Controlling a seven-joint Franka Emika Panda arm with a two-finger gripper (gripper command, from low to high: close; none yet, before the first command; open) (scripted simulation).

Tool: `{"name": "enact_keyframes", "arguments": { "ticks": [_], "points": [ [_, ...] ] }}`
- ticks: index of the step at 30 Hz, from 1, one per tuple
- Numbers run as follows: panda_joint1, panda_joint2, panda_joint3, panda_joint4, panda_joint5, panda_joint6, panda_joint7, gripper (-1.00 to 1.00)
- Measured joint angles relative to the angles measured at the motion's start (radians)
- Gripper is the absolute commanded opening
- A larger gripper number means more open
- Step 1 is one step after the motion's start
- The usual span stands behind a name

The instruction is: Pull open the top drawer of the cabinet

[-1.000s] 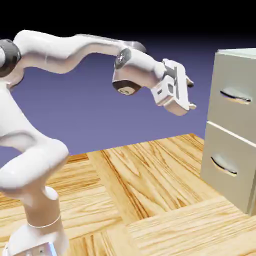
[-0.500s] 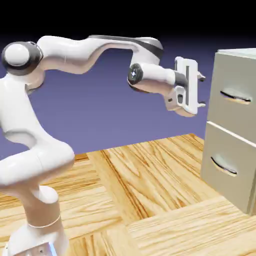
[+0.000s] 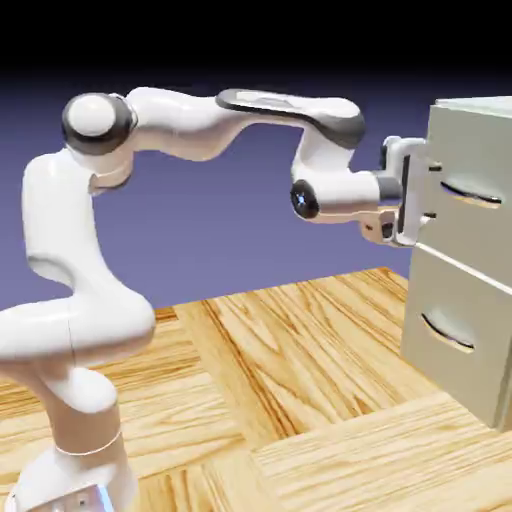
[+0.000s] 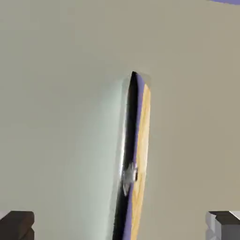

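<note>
The cabinet [image 3: 470, 120] stands at the exterior view's right, pale grey-beige, with two stacked drawer fronts. The top drawer [image 3: 478, 225] looks closed, and its curved silver handle [image 3: 470, 192] lies across it. My gripper [image 3: 431, 190] is level with that handle, just in front of the drawer face, its fingers one above the other and open. In the hand view the drawer front [image 4: 61, 117] fills the picture. The handle [image 4: 133, 140] runs down the middle, between my two grey fingertips [image 4: 18, 225] at the bottom corners. Nothing is gripped.
The lower drawer [image 3: 455, 375] with its own silver handle [image 3: 447, 333] sits under the top one. A wooden table [image 3: 300, 380] spreads below the arm, and the robot's base [image 3: 75, 460] stands at the lower left.
The arm has stretched to the right and the hand has turned level. The gripper has gone from well left of the cabinet to right at the top drawer's front. Its jaws stayed open.
</note>
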Motion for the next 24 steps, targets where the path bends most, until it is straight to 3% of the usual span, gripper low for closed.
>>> {"name": "enact_keyframes", "arguments": {
  "ticks": [8,9,24],
  "points": [
    [-0.211,-0.063,0.157,0.179,0.037,0.026,0.059,1.0],
    [-0.247,-0.075,0.182,0.211,0.035,0.032,0.072,-1.0],
    [0.224,-0.029,-0.189,-0.192,0.034,-0.053,0.004,-1.0]
  ]
}}
